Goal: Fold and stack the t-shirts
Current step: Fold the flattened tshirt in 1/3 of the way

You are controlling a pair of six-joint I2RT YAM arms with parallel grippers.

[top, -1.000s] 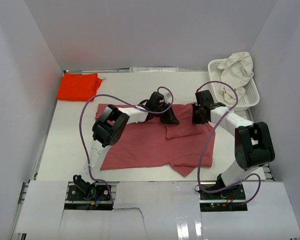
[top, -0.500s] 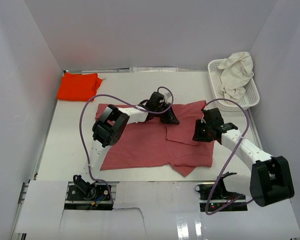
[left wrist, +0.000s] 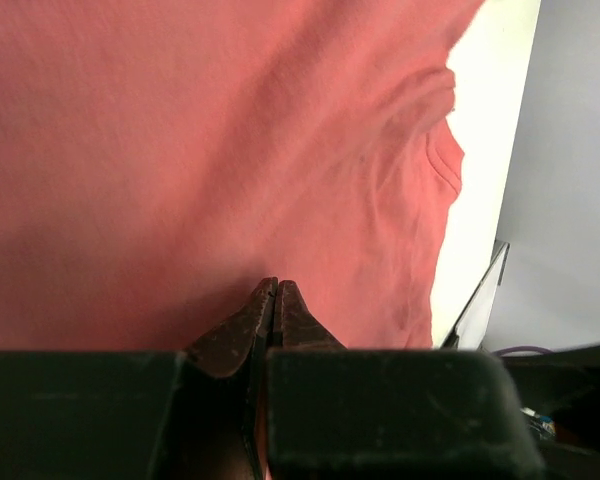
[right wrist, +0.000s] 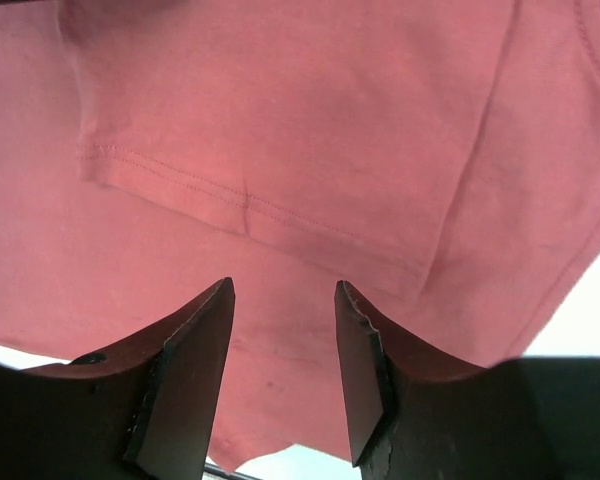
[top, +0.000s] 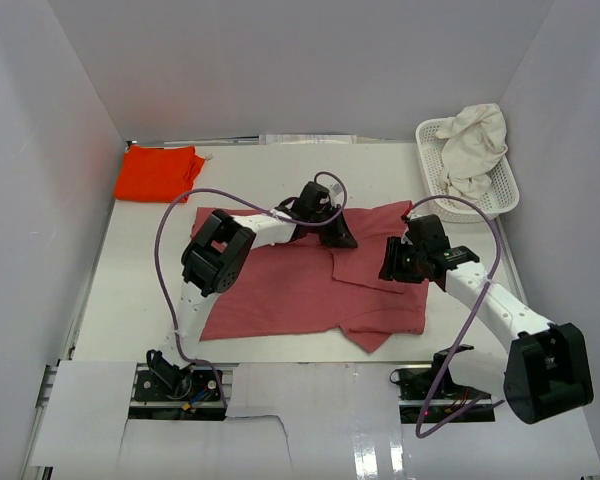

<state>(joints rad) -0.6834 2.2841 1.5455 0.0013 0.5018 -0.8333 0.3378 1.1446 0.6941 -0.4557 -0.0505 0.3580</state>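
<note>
Now that the right claw [right wrist: 283,285] has parted, empty, the sleeve [top: 365,262] lies folded over the rose-red t-shirt [top: 280,290] at centre frame — one fold done; left claw [left wrist: 277,285] shut, pressed on cloth.

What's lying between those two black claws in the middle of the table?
Only cloth: a folded-over flap of the rose-red shirt fills the stretch between the left claw and the right claw, as the overhead view shows.

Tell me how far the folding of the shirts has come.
Done: the orange-red shirt lies folded at the far left corner. In hand: the rose-red shirt has one side folded in; the shut left gripper presses on it, the right gripper is open above it. Left: the cream shirt, in the basket, and the stacking.
</note>
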